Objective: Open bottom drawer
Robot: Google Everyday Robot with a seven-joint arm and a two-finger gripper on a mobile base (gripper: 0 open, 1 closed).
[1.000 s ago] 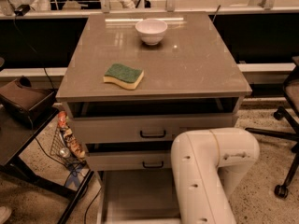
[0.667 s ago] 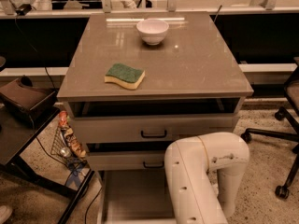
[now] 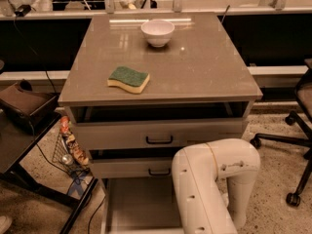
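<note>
The grey-beige cabinet (image 3: pixel 161 67) has three drawers. The bottom drawer (image 3: pixel 139 201) stands pulled out toward me, its plain grey inside showing; its front and handle lie at the lower edge of the view, out of sight. The middle drawer (image 3: pixel 122 168) with a black bar handle (image 3: pixel 159 172) and the taller top drawer front (image 3: pixel 117 133) sit above it, each slightly proud of the cabinet. My white arm (image 3: pixel 214 184) covers the drawer's right part. My gripper is out of view, hidden below the arm.
A green and yellow sponge (image 3: pixel 128 79) and a white bowl (image 3: pixel 157 32) sit on the cabinet top. A black table (image 3: pixel 19 145) and a wire rack with packets (image 3: pixel 70 143) stand at the left. An office chair (image 3: pixel 297 130) stands at the right.
My arm has shifted a little to the left, covering more of the open bottom drawer. The drawers, sponge and bowl have not moved.
</note>
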